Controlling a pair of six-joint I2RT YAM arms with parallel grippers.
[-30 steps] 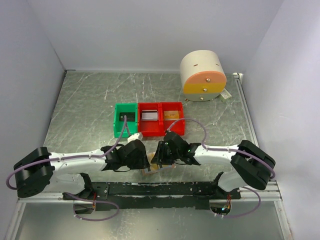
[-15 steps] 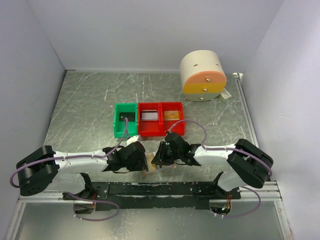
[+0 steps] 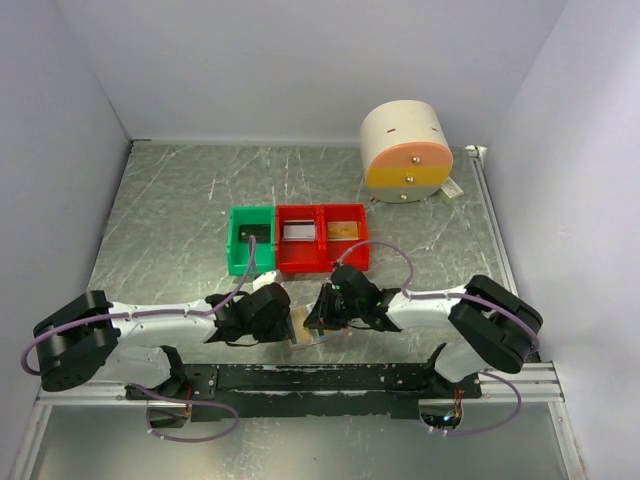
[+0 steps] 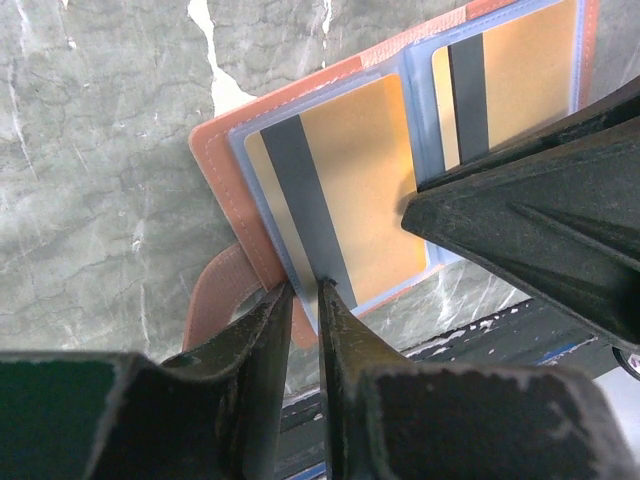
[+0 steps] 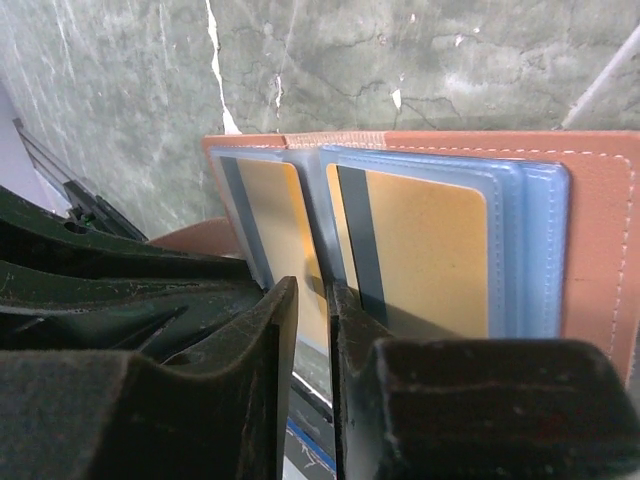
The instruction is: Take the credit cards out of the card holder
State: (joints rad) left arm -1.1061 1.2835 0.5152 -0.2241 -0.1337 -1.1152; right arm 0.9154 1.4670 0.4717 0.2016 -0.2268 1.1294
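Two pairs of jaws, my left gripper [image 4: 307,290] and right gripper [image 5: 312,290], are narrower than a second ago, now slits at the left edge and over the middle fold of the card holder [image 4: 212,165], open on the table [image 3: 170,200] between my arms; firm pinch I cannot tell, so the credit cards [image 4: 372,190] sit sleeved, extraction pending

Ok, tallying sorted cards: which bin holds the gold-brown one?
The red bin at the row's right end, nearest the cream cylinder; the middle red bin holds a silver-grey card, the green bin a dark card.
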